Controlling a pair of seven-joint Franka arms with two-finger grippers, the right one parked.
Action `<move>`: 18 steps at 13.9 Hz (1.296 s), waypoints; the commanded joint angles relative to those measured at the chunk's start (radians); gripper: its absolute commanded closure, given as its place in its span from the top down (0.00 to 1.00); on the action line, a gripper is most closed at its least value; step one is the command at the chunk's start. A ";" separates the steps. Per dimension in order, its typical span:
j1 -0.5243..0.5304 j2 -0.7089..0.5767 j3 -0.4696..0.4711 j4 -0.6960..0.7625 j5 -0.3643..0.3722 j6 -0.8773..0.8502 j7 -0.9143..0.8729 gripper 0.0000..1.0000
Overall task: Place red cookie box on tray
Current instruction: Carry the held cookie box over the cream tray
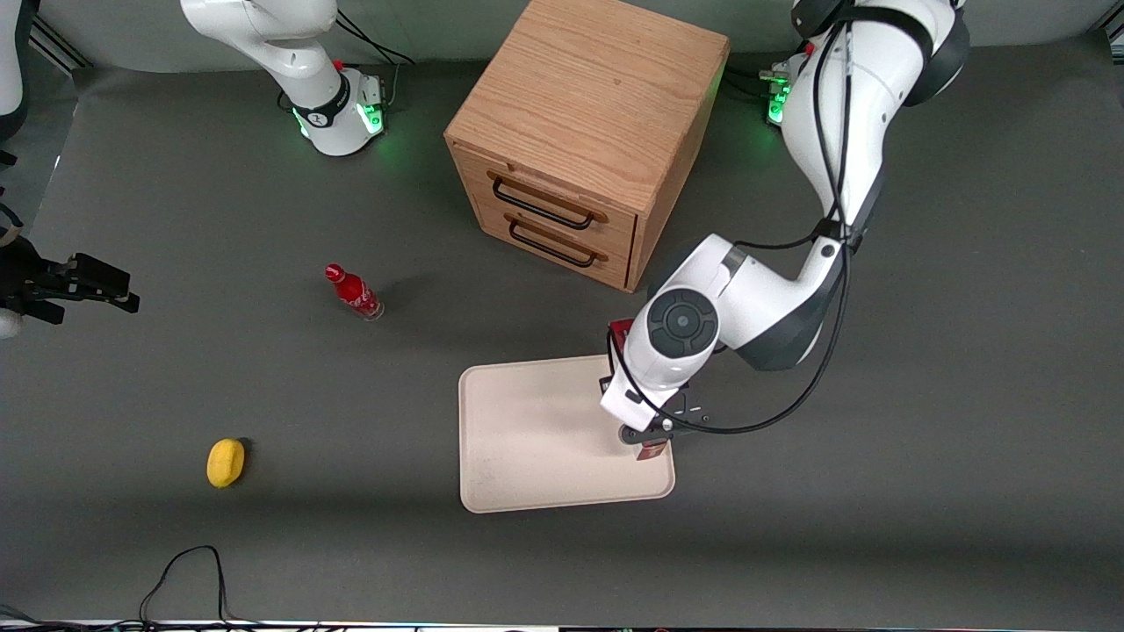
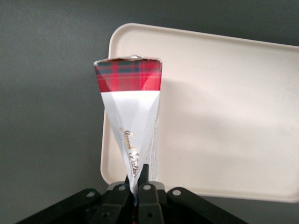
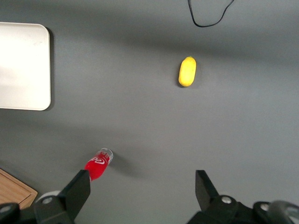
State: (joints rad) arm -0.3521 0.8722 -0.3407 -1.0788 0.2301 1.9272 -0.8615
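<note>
Red cookie box gripped over the tray's edge

On the grey table [image 1: 966, 351] lie a yellow lemon-like object [image 1: 226, 462] and a small red bottle [image 1: 353, 292], then the cream tray [image 1: 527, 439]; the gripper [image 2: 138, 192] hangs above its edge toward the working arm, fingers [image 2: 145, 179] clamped on the red cookie box [image 2: 132, 121] (tartan end [image 2: 128, 74] pointing sideways).
</note>
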 commanded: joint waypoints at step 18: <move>-0.005 0.038 0.042 -0.059 0.058 0.171 -0.011 1.00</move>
State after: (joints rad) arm -0.3519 0.9216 -0.3056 -1.1238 0.2694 2.0809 -0.8613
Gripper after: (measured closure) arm 0.573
